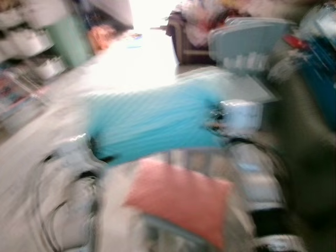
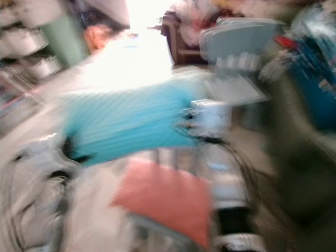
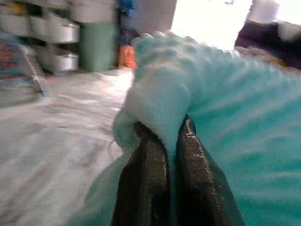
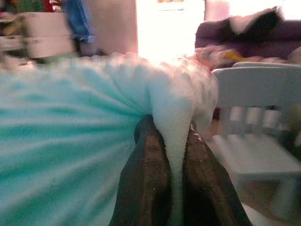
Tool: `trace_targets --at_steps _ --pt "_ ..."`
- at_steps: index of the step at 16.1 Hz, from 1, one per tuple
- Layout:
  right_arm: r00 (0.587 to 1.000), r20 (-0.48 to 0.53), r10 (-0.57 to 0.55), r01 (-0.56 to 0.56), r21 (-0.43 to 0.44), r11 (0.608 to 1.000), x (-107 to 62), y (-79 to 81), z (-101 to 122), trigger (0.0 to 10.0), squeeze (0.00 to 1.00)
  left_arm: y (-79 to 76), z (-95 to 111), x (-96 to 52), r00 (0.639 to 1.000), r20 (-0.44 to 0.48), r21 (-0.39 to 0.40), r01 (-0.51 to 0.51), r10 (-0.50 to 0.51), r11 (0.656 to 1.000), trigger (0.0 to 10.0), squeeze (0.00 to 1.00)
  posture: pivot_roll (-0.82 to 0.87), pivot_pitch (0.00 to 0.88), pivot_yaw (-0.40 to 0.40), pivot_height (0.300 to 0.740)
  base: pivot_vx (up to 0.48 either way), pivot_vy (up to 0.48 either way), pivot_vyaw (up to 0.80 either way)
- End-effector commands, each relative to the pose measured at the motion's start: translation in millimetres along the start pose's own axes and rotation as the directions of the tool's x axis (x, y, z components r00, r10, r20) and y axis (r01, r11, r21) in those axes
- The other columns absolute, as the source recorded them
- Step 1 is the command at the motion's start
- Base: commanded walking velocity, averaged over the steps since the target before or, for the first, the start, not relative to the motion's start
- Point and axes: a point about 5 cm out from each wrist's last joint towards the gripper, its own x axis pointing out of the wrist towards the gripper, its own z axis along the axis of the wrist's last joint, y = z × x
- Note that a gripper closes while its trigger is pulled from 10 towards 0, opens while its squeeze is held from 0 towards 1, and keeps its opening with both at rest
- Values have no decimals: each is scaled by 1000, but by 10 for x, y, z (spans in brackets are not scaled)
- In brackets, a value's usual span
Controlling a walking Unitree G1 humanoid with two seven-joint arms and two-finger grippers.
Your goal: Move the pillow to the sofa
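Right, pillow [image 1: 152, 123] is up; my left gripper [image 3: 170, 136] and right gripper [image 4: 173, 136] have jaws pinched on its side edges; sofa [image 4: 244, 35] well ahead, carry and set-down left.

Both eye views are heavily motion-smeared, nothing has a crisp edge. A blown-out white doorway [image 1: 149, 31] at the back floods the floor [image 1: 31, 152] with glare. Wrist views are sharper up close, backgrounds soft, daylight pouring from behind.
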Motion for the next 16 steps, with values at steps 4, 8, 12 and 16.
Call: trace_targets --at_steps 4,8,12,16 --pt "993 75 95 -98 34 995 81 330 185 0 0 338 -14 -84 992 -13 33 -123 124 992 0 0 -120 0 85 740 0 0 0" --pt "992 76 98 -101 38 994 81 342 186 0 0 329 -37 -84 993 -30 35 -117 118 992 0 0 -119 0 85 740 0 0 0" --pt "992 62 113 -115 27 993 74 357 164 0 0 315 -84 -84 990 -69 90 -119 125 989 3059 0 -114 0 82 740 0 0 0" --pt "989 34 145 -146 30 989 58 397 128 10000 0 331 -84 -94 988 -76 67 -131 136 989 10000 0 -113 0 74 740 0 0 0"
